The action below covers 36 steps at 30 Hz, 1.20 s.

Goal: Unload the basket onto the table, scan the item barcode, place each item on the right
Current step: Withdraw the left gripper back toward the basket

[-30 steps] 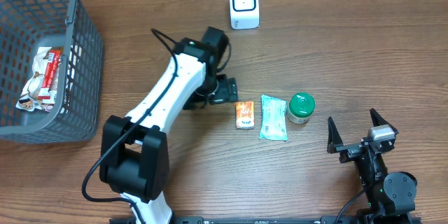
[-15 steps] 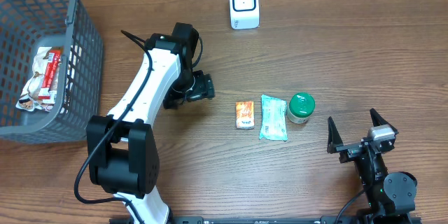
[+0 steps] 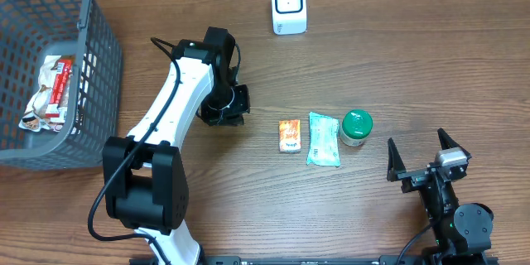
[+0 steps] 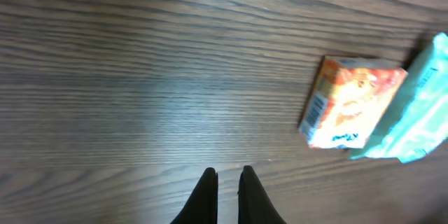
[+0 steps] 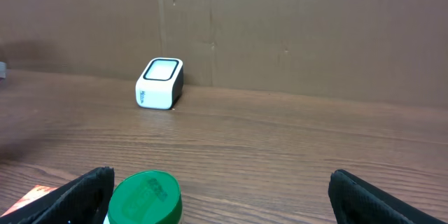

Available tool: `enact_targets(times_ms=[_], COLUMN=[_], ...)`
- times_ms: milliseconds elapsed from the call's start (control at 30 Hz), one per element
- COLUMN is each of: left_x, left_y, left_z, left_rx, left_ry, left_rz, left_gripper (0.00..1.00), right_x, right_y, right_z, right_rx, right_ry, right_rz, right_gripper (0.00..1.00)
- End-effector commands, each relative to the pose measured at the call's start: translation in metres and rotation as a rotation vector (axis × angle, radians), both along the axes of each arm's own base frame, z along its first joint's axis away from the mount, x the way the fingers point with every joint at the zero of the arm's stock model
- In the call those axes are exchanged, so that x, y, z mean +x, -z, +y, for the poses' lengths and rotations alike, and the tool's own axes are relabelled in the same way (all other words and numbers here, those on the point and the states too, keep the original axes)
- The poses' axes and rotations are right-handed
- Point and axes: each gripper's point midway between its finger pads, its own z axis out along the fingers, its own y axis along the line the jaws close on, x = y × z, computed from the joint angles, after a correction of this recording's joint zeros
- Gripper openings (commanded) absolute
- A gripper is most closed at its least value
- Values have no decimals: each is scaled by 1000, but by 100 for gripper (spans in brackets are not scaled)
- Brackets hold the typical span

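Looking down from overhead, the brown wooden surface (image 3: 431, 58) carries a small orange cardboard box (image 3: 288, 136) near its middle, with a pale teal plastic packet (image 3: 323, 139) just beside it on one side and a green-lidded round jar (image 3: 357, 127) next to that. A white cube-shaped barcode scanner (image 3: 289, 6) stands well apart at the far edge, and a grey plastic mesh basket (image 3: 93, 108) with a printed wrapper inside sits at the left edge. The left end effector (image 3: 234, 108) hangs over bare wood near the box without touching it, while the right end effector (image 3: 421, 156) stands spread wide and empty near the front edge. From the left wrist, the left end effector (image 4: 227, 190) is pinched narrow with nothing between its dark fingers (image 4: 207, 194); the box (image 4: 350, 101) lies apart, a barcode on its side, close to the packet (image 4: 420, 105). From the right wrist, the right end effector (image 5: 220, 182) gapes wide, the jar (image 5: 145, 197) low between its fingers and the scanner (image 5: 159, 82) beyond.
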Motion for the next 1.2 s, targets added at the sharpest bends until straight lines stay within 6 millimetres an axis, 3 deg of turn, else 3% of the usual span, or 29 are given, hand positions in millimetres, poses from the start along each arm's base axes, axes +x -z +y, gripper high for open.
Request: enact_targets(times_ms=[0,200,367,433,500,533,567,633,733,800,900,1167], left_x=[4,21,49,62,75,86,99,108,118,119,117,91], left_y=[-12,-24,-75,-104,-136,-163,-203,-245,-318,-345,-364,-357], left_z=[-9,-12,-16,-10,-1,9,24,40,75,98,138,258], left_rx=[-57,-69,-87,-57,-4,43,104,150,213,244,310,561], left_ry=[40,42,77,75,65,45,6,-42,-108,-138,-186,-230], left_rz=[-42,-127,-306,-394,-486,-567,-685,-802,-1012,-1090,-1136,-1050], left_gripper=[4,6,15,33,61,75,86,98,100,100,100,99], right_x=[0,0,0,0,0,0,0,0,0,0,0,0], right_y=[2,2,3,3,3,3,3,3,3,3,3,3], right_z=[-1,-1,-1,-1,-1,-1,-1,-1,-1,-1,-1,-1], right_rx=[-1,-1,-1,-1,-2,-1,-1,-1,-2,-1,-1,-2], right_ry=[5,5,5,5,5,5,5,5,5,5,5,5], right_rz=[-2,-2,-1,1,1,1,1,1,1,1,1,1], right_gripper=[100,100,100,100,100,100,100,100,100,100,100,100])
